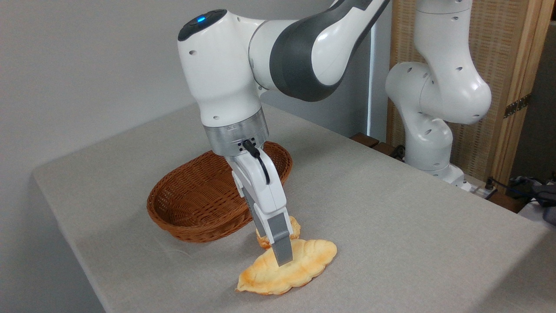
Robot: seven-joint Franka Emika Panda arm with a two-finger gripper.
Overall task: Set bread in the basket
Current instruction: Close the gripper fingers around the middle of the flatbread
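The bread (pixel 299 267) is a long, flat, golden loaf with lobed edges, lying on the grey table in front of the basket, its pointed end toward the lower left. The basket (pixel 186 226) is an oval, reddish-brown wicker one, standing just behind and left of the loaf with nothing showing inside. My gripper (pixel 283 257) reaches down over the middle of the bread, its fingertip a little above the loaf's top. I see the gripper edge-on, so one finger (pixel 280 243) hides the other and the gap between them does not show.
A small round scalloped bun (pixel 296 227) lies between the basket and the bread, partly hidden behind my gripper. The arm's white base (pixel 430 143) stands at the table's far right edge. The table runs on below the bread past the picture's bottom edge.
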